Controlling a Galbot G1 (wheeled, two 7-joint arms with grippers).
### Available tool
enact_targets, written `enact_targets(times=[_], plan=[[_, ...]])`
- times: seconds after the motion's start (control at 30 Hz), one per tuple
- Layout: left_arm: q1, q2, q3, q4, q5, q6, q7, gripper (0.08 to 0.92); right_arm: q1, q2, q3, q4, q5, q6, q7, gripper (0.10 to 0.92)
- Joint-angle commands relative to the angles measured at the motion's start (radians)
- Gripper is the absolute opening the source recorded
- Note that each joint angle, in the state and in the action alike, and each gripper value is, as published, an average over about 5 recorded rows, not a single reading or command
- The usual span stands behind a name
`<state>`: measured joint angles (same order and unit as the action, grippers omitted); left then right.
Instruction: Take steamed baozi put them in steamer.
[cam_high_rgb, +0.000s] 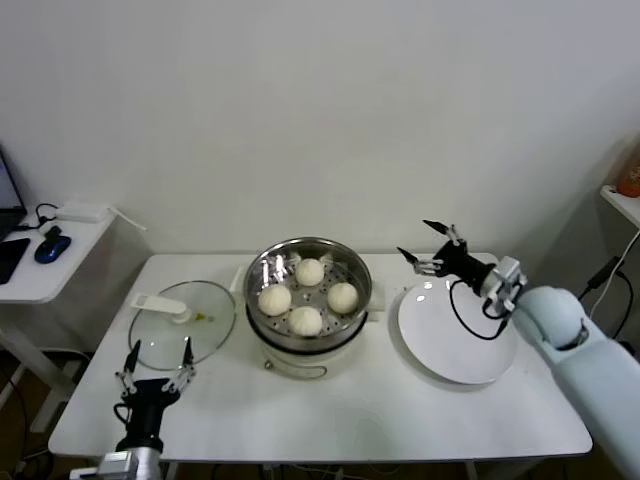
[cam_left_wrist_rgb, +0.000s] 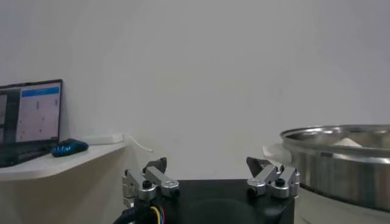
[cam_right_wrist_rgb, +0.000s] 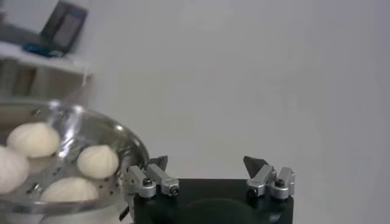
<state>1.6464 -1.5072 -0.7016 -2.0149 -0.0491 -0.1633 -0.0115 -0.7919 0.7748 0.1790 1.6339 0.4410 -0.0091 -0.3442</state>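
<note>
All four baozi (cam_high_rgb: 308, 294) sit inside the steamer (cam_high_rgb: 262, 268). Right gripper (cam_high_rgb: 427, 245) hovers above the empty plate (cam_high_rgb: 455, 345), jaws apart; left gripper (cam_high_rgb: 157, 361), jaws apart, idles at the bench (cam_high_rgb: 400, 410) front. Loading appears complete; next, retract.

Four buns (cam_high_rgb: 308, 293) sit inside the steamer (cam_high_rgb: 308, 300). My right tool (cam_high_rgb: 428, 245) hangs open over the plate (cam_high_rgb: 455, 335); my left tool (cam_high_rgb: 157, 368) waits open beside the lid (cam_high_rgb: 182, 322).

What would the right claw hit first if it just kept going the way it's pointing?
Probably nothing on the table. The right gripper, open and empty, hangs above the far edge of the white plate, aimed back and slightly toward the steamer. It likely passes behind the pot toward the wall, though depth is uncertain.
</note>
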Motion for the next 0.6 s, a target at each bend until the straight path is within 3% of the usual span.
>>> enact_targets(times=[0.03,0.27,0.6], plan=[[-0.007,0.0,-0.018,-0.009,0.018,0.058,0.041,0.823,-0.501,0.313,0.387,0.109,-0.103,0.194,0.155,0.823],[0.01,0.01,-0.029,-0.016,0.025,0.056,0.111,0.823,-0.607,0.42,0.413,0.15,-0.077,0.21,0.153,0.823],[0.001,0.007,-0.034,-0.01,0.027,0.068,0.115,0.823,-0.687,0.462,0.404,0.183,-0.039,0.223,0.142,0.823]])
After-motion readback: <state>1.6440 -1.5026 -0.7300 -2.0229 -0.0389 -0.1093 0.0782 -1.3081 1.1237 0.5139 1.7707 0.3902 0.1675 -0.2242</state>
